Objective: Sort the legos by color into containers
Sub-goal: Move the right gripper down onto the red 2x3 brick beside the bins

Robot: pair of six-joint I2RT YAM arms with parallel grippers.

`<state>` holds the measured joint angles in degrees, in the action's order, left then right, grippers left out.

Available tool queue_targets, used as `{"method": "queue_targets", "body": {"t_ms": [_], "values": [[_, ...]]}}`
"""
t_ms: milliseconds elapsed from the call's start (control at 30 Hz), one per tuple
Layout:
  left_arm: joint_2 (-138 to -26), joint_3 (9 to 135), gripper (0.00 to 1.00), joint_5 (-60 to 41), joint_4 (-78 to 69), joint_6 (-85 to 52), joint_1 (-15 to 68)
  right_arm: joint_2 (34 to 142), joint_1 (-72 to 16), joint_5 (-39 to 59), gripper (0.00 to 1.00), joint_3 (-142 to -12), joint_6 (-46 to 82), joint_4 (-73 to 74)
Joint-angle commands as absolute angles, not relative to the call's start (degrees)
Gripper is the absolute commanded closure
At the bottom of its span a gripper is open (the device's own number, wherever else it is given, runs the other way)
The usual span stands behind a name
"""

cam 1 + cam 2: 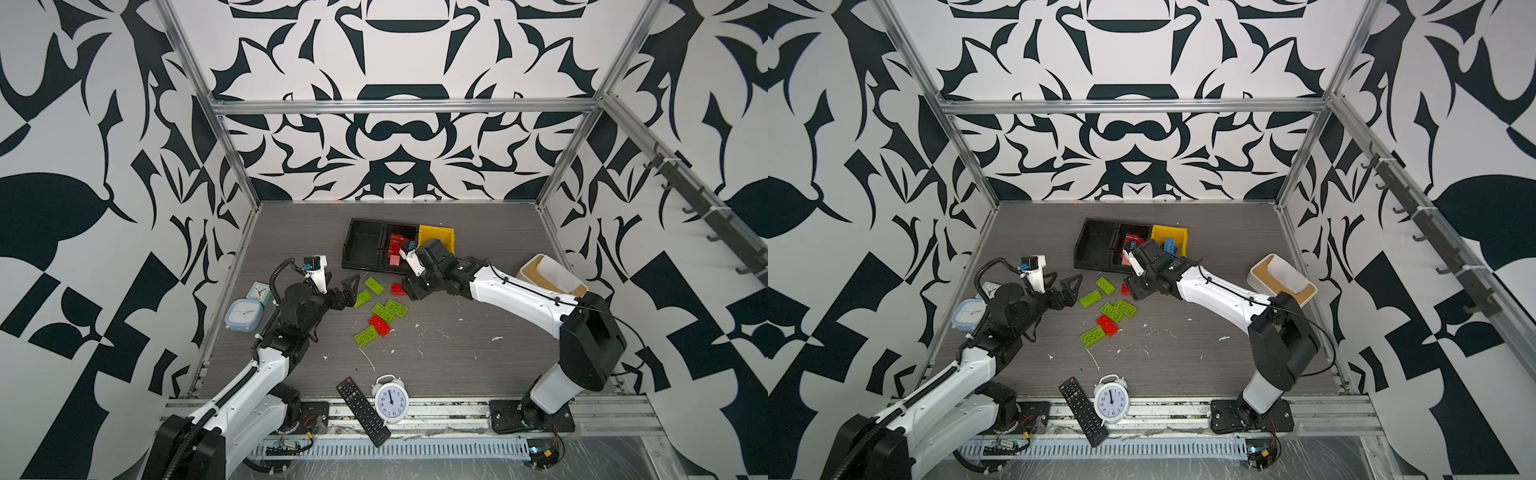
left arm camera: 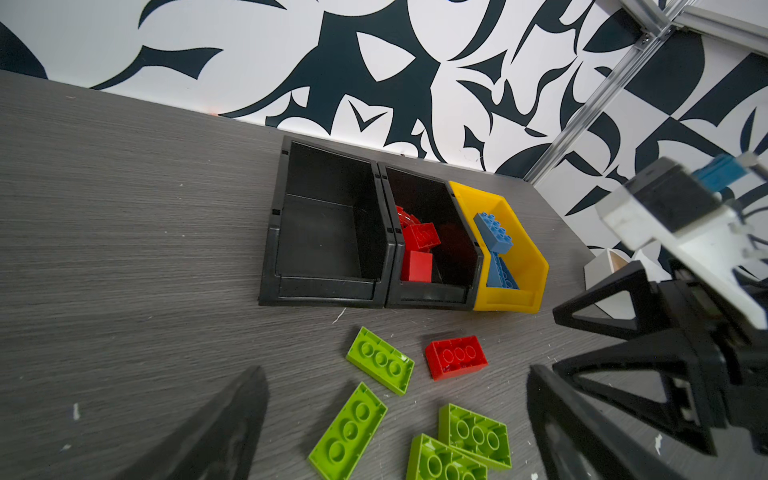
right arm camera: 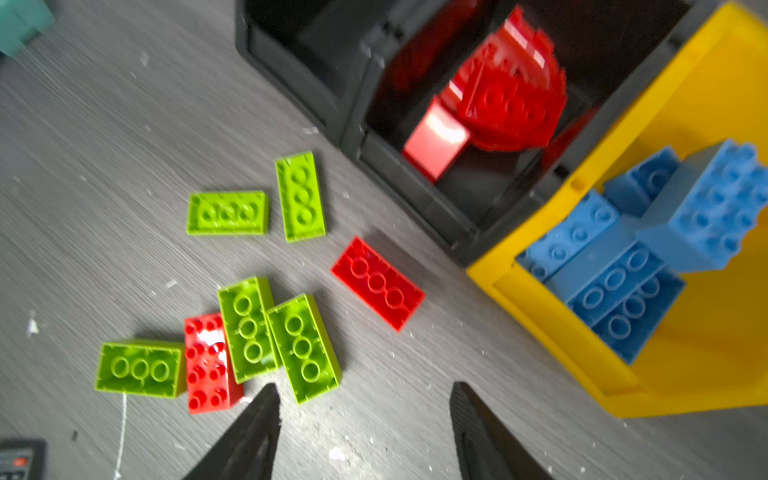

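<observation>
Blue legos (image 3: 615,286) crowd the yellow bin (image 3: 706,104) beyond the spread right fingers (image 3: 249,436), clearest by wrist; left fingers (image 2: 224,432) spread over grey surface (image 2: 124,208).

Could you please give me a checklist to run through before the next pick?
1. Left gripper and right gripper open and empty: ok.
2. Left black bin empty: ok.
3. Middle black bin holds only red bricks: ok.
4. Yellow bin holds only blue bricks: ok.
5. Lone red brick on the table clear all round: ok.
6. Second loose red brick free of neighbours: not ok, green bricks hem it in.
</observation>
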<state>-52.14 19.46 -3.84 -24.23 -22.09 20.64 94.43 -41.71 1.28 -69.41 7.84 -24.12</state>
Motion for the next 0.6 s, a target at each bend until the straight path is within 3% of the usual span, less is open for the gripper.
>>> {"method": "queue_targets", "body": {"t_ms": [0,133,200,567], "values": [[-52.3,19.2,0.00,-3.7,-24.2,-22.0,20.7,95.9,-41.7,0.0,0.31,-70.9,10.1,-26.7],[-52.2,19.1,0.00,-3.7,-24.2,-22.0,20.7,96.6,-41.7,-1.0,0.29,-68.3,18.1,-21.1],[-52.3,19.2,0.00,-4.0,-24.2,-22.0,20.7,96.4,-41.8,-1.3,0.22,-66.2,21.9,-16.7],[-52.5,19.3,0.00,-4.7,-24.3,-22.3,20.7,102.7,-45.6,-8.7,0.21,-68.4,28.3,-12.5]]}}
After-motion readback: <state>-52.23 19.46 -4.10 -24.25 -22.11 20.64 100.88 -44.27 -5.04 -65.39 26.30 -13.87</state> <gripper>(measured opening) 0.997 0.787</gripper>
